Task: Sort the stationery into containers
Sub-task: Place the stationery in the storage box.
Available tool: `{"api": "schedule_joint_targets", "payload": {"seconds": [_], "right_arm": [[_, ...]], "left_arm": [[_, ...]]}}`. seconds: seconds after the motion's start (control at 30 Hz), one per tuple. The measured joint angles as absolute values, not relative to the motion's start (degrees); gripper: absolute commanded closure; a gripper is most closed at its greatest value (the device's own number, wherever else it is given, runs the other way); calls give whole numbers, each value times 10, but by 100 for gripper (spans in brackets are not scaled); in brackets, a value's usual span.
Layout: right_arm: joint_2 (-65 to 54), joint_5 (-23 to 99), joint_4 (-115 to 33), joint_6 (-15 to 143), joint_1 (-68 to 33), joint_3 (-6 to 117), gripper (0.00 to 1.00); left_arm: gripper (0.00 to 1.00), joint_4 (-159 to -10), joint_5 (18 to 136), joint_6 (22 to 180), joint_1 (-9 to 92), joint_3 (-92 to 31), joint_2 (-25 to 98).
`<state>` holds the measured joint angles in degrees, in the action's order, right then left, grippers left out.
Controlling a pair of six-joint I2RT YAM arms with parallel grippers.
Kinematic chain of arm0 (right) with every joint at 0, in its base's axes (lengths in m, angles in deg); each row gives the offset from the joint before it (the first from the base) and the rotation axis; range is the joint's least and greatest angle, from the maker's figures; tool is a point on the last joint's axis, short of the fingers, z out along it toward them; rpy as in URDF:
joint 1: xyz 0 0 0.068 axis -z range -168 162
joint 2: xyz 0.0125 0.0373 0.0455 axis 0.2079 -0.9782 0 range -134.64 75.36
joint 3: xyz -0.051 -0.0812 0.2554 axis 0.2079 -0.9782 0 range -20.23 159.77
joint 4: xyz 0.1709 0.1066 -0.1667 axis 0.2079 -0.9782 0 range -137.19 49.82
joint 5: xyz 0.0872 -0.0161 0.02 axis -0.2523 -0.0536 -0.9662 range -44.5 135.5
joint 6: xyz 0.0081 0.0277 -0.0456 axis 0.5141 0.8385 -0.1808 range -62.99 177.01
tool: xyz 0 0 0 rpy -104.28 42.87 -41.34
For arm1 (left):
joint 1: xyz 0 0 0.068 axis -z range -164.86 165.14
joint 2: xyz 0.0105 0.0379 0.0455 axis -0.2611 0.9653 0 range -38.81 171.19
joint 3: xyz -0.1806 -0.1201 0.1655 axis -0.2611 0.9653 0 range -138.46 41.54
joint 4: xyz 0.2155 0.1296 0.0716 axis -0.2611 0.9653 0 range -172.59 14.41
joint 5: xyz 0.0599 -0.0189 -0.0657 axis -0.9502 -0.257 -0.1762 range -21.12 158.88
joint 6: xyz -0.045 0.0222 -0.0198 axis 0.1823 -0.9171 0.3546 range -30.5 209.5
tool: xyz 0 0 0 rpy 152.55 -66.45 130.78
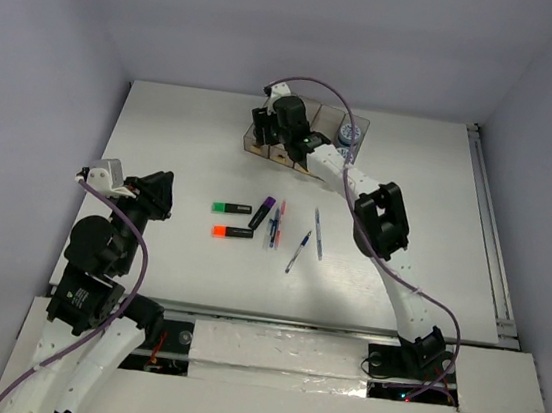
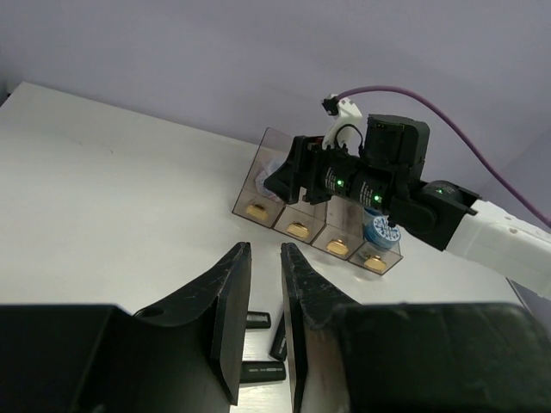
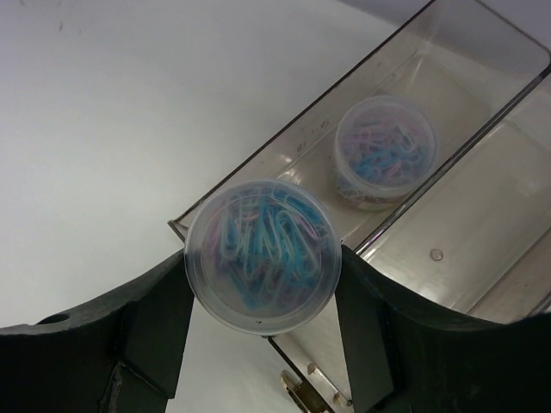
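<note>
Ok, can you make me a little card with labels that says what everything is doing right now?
right gripper: shut on a clear tub of paper clips, above the end bin
inside end bin: a second tub of paper clips
left gripper: slightly open, empty, away from the bins
on the table: green highlighter, orange highlighter, purple highlighter, thin pens
other end of the row: a blue roll

Top view, as I log it: a white table (image 1: 182, 155) enclosed by plain grey walls (image 1: 308, 29) at the back and both sides. A metal rail (image 1: 489, 233) runs along the table's right edge. A white mounting beam (image 1: 278, 353) spans its near edge.
</note>
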<state>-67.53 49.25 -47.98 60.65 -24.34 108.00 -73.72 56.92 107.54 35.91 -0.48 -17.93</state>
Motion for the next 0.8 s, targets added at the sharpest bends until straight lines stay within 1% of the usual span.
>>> {"api": "schedule_joint_targets", "payload": {"seconds": [0.07, 0.1, 0.13, 0.2, 0.37, 0.43, 0.47, 0.5, 0.53, 0.57, 0.6, 0.7, 0.8], "right_arm": [[-681, 493, -481, 607, -243, 1082, 35], [-683, 493, -481, 607, -243, 1083, 22], [-684, 494, -483, 609, -243, 1083, 18], [-685, 494, -483, 609, -243, 1083, 12], [-681, 491, -478, 609, -243, 1082, 12], [-667, 486, -472, 608, -243, 1064, 21], [-652, 483, -464, 609, -243, 1045, 29], [-634, 480, -458, 609, -243, 1022, 56], [-614, 474, -452, 606, -243, 995, 74], [-586, 465, -439, 608, -243, 961, 90], [-562, 456, -430, 610, -244, 933, 100], [-472, 411, -388, 610, -247, 828, 100], [-411, 354, -371, 589, -262, 767, 100]], "left_arm": [[82, -737, 569, 1075, 359, -5, -179], [82, -737, 569, 1075, 359, -5, -179], [82, -737, 569, 1075, 359, -5, -179], [82, -737, 569, 1075, 359, -5, -179], [81, -737, 570, 1075, 359, -5, -179], [81, -737, 570, 1075, 359, -5, -179], [81, -737, 571, 1075, 359, -5, -179], [81, -737, 571, 1075, 359, -5, -178], [81, -737, 571, 1075, 359, -5, -178], [82, -737, 571, 1075, 359, -5, -177], [84, -737, 571, 1075, 359, -5, -177], [89, -737, 571, 1075, 359, -5, -175], [95, -738, 571, 1075, 359, -5, -173]]}}
